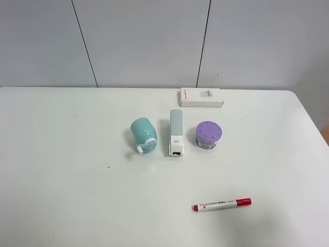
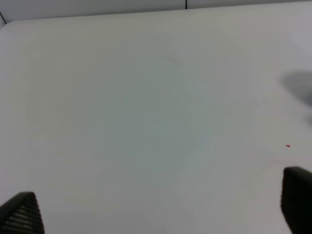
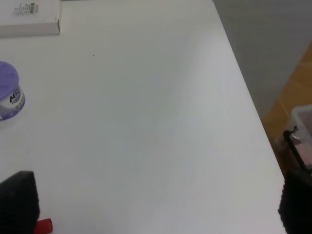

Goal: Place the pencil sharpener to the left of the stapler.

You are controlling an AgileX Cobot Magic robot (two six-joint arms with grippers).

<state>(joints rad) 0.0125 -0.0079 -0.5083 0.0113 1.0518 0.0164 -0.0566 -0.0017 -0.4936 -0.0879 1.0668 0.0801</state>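
Sitting left of stapler (image 1: 176,132): sharpener (image 1: 143,135)

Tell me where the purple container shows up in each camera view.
Exterior high: purple container right of the stapler, mid-table.
Left wrist: not in it.
Right wrist: cut off at the picture's edge.
Shared landmark: the flat white box, also in the right wrist view.

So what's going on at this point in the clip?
Nothing is being handled. Both pincers, left and right, are open over bare table. The pencil sharpener lies just left of the stapler, apart from it, with a purple-lidded container on the stapler's right.
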